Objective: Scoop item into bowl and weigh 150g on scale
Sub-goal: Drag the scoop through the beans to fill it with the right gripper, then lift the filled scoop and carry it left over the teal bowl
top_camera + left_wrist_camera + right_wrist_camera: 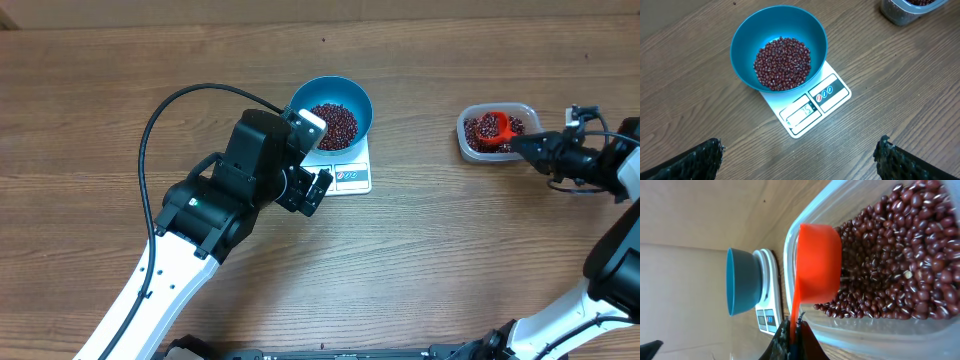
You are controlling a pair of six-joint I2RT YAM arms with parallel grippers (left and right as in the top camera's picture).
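At the centre-left of the overhead view, the left gripper (318, 188) hovers just beside the scale (352, 178). Its fingers are spread as wide as they go and hold nothing. The blue bowl (360, 104) sits on the scale just above centre, with a shallow heap of beans (333, 124) in its bottom. The scale's reading is too blurred to make out. Well apart, at the upper right of the frame, the clear container (467, 141) holds the rest of the beans. The orange scoop (494, 126) lies in it with its cup down among them. Its handle runs roughly level towards the right edge, where the right gripper (531, 146) is clamped tight on it. The bowl therefore lies straight out past the cup end, to the left. The right arm is the nearer one to the container, and the next carry will probably run leftward across bare table.
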